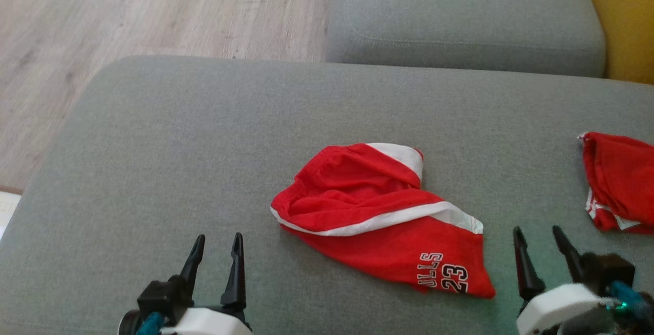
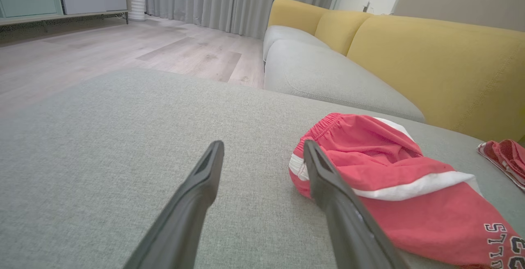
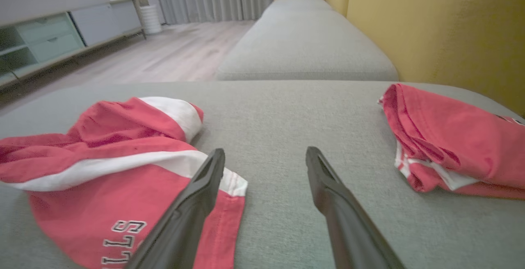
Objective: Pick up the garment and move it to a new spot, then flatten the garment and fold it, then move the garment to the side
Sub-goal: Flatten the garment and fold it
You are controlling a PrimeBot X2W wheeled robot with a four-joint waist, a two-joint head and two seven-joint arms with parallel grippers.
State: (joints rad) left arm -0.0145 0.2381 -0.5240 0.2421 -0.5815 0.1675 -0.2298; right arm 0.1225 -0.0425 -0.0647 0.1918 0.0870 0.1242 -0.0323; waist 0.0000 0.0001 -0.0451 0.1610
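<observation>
L end effector [image 1: 218, 237] & R end effector [image 1: 536, 230] wide, empty, crumpled red garment [image 1: 357, 197] btwn.

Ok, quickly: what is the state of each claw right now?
Left claw: open, holding nothing.
Right claw: open, holding nothing.

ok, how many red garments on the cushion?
2. Red shorts lie crumpled centrally on the grey cushion; a second red garment sits bunched at its right, cut by the head view's edge. More may be off-frame.
</observation>
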